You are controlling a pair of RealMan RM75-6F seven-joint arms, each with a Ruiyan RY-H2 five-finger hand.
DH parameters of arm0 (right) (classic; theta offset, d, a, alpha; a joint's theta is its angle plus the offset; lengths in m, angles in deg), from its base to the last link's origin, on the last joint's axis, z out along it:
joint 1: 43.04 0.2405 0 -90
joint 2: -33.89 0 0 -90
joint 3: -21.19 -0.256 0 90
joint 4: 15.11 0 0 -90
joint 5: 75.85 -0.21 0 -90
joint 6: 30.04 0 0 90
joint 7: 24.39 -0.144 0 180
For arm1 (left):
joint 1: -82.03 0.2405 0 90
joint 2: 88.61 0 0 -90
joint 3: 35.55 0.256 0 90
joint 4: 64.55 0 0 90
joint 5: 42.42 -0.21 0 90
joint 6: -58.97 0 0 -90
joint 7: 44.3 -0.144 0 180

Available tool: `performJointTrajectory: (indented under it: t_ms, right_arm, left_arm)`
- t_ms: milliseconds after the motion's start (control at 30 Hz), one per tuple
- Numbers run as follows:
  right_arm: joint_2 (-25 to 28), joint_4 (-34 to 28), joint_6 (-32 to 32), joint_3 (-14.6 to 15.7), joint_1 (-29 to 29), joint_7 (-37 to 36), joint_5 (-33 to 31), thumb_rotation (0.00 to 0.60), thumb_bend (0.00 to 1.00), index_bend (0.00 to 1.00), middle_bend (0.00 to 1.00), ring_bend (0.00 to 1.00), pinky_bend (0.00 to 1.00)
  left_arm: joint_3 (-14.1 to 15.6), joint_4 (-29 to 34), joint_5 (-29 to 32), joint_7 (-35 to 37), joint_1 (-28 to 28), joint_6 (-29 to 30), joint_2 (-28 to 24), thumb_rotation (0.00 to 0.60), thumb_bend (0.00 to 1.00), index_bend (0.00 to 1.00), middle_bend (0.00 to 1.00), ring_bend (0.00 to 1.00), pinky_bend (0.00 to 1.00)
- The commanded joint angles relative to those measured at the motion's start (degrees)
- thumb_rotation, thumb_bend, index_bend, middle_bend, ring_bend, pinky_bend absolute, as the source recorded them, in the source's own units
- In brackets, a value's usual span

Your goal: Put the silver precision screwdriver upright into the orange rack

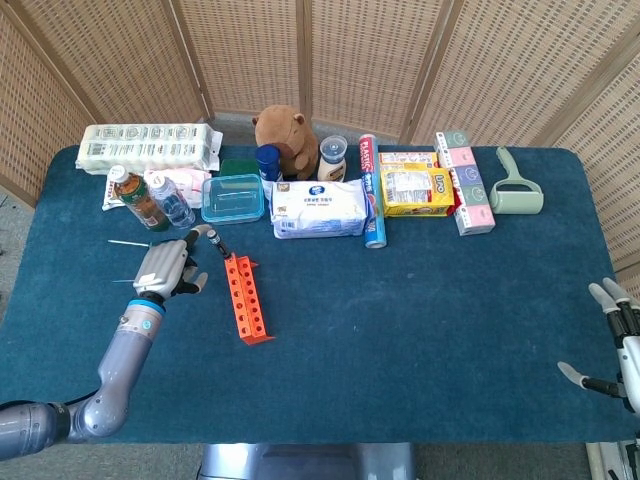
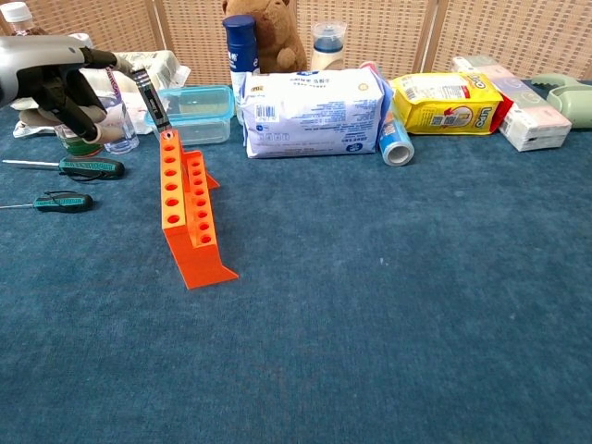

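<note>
Standing in the far end hole of the orange rack (image 2: 186, 217), silver precision screwdriver (image 2: 148, 95), long axis near upright, dark cap tipped slightly left and away. Just left of it, left hand (image 2: 57, 79) raised, fingers loosely curled, holding nothing. At the surface's (image 1: 420, 300) right edge, right hand (image 1: 615, 345), fingers spread, empty.

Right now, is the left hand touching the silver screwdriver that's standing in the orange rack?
Cannot tell. In the chest view the left hand reaches the silver screwdriver, but neither view shows plain contact or a gap.

Screwdriver (image 1: 214, 241) in orange rack (image 1: 245, 298)
</note>
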Motion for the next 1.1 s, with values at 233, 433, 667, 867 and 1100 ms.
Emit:
performJointTrajectory:
  t_ms: [233,433,667,867,1100]
  right_arm:
    - [0.25,0.05,-0.28,0.05,-0.13,-0.68,0.3,0.6,0.0,0.03,0.0,0.0,0.0]
    - [0.34,0.05,-0.53,0.04,-0.25,-0.98,0.37,0.6,0.0,0.03,0.0,0.0,0.0]
    - [0.33,0.04,-0.31,0.09,-0.13,-0.98,0.48,0.599,0.0,0.03,0.0,0.0,0.0]
    - [0.39,0.03,-0.45,-0.01,-0.21,-1.15,0.27,0.6,0.0,0.03,0.0,0.0,0.0]
    - [0.33,0.04,-0.24,0.07,-0.11,-0.96,0.38,0.6,0.0,0.03,0.0,0.0,0.0]
  left_arm:
    - [0.55,2.31,-0.78,-1.52,-0.7,1.66,0.82,0.6,0.38,0.11,0.95,0.96,0.93]
    - [0.75,4.12,-1.01,-3.31,-1.25,3.48,1.11,0.6,0.38,0.11,0.95,0.96,0.93]
    - [0.96,6.31,-1.25,-4.43,-1.46,4.89,0.96,0.6,0.38,0.11,0.95,0.96,0.93]
    - [0.5,8.04,-2.91,-4.3,-1.07,6.65,-0.09,0.6,0.38,0.11,0.95,0.96,0.93]
    - [0.71,10.28,-6.2,-4.42,-0.22,8.58,-1.95,0.6,0.38,0.11,0.94,0.96,0.93]
